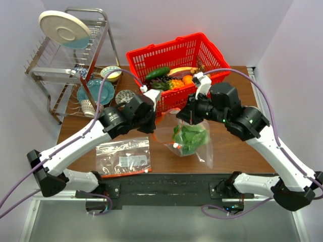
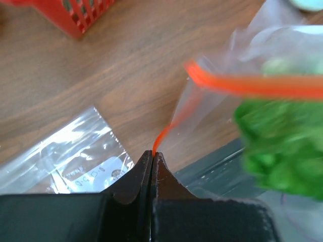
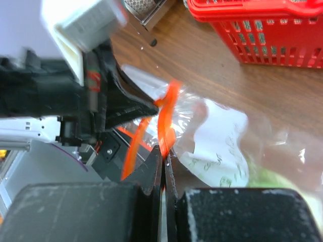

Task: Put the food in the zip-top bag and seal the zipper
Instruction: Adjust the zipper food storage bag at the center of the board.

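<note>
The left gripper (image 2: 153,157) is clenched on the zipper (image 2: 252,84), its jaws pressed together with the red-orange strip running out from their very tip; the right gripper (image 3: 162,151) is likewise clamped on the same strip, and in its own view the left one's tips sit just ahead of it and a little to its left, so the two pinch points lie close together along the mouth; held this way, the zip-top bag (image 1: 194,141) hangs below both grippers, carried by its mouth rather than lying flat, which lets the contents drag the body down while the edge bows slack between the hands; the napa cabbage (image 1: 190,136) is inside, a leafy green mass sagging beneath the grippers; two pinches on the strip would, I judge, suit either parting the mouth for more food or pressing it closed, and the blur hides whether the track is mated; the cucumber (image 1: 158,72) lies beyond both grippers in the red basket (image 1: 166,49), not yet bagged, so sealing now looks premature; a second bag (image 1: 123,157) lies flat on the table (image 1: 232,148) under the left arm, nearer its base than its gripper.
</note>
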`<action>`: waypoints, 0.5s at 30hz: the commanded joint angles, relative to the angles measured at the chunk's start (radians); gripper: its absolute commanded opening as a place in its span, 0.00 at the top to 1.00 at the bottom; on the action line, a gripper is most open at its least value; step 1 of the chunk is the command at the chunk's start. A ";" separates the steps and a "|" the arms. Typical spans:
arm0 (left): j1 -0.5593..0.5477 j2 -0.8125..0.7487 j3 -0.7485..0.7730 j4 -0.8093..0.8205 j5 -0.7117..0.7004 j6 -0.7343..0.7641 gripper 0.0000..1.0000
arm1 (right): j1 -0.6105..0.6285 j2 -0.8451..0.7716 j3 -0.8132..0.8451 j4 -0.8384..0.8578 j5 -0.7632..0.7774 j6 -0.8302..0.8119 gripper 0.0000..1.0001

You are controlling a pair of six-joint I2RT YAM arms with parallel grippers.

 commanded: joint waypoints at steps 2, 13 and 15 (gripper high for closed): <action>0.013 -0.058 0.160 0.011 -0.045 0.024 1.00 | -0.001 0.017 -0.091 0.034 -0.028 0.003 1.00; 0.059 -0.140 -0.104 0.180 -0.037 0.012 0.78 | -0.001 0.023 -0.153 0.173 -0.065 0.091 1.00; 0.063 -0.167 -0.160 0.196 -0.068 -0.011 0.40 | -0.002 0.014 -0.199 0.239 -0.048 0.135 1.00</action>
